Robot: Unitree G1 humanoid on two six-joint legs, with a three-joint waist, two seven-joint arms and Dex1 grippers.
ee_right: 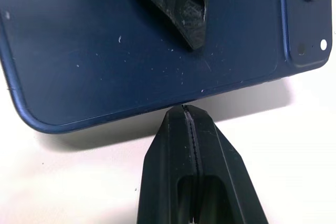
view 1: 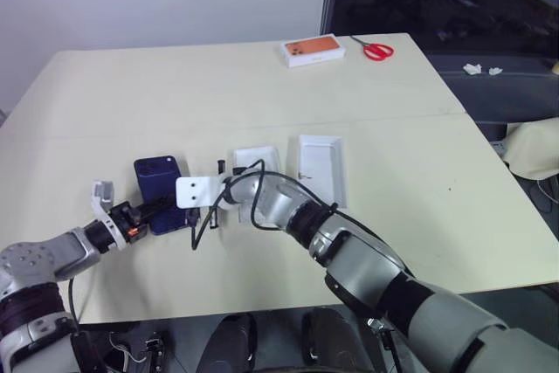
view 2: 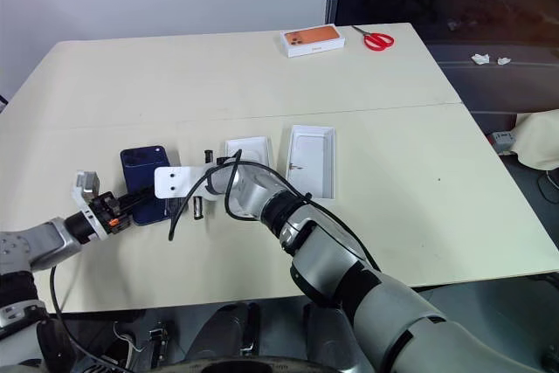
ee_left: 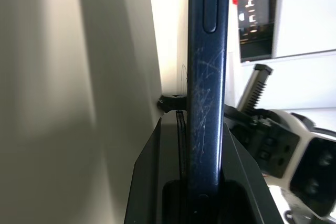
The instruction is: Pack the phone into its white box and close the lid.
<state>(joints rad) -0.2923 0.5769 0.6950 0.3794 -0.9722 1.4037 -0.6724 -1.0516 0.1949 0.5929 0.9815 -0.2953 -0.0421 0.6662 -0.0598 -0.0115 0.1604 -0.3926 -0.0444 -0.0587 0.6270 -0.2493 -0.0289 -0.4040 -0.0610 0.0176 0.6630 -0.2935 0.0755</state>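
one dark blue phone (view 2: 144, 183), two open white trays (view 2: 247, 151) (view 2: 312, 159) side by side, one orange-topped box (view 2: 312, 40) at twelve o'clock with one pair of red scissors (view 2: 376, 39), two grippers (view 2: 140, 201) (view 2: 197, 209).

Above the table (view 1: 131, 85), the left gripper holds the phone (view 1: 157, 176) left of the white box (view 1: 256, 162); the lid (view 1: 321, 166) lies just right of the box. An orange-topped box (view 1: 313, 50) and scissors (view 1: 376, 48) sit far behind the white box, to its right
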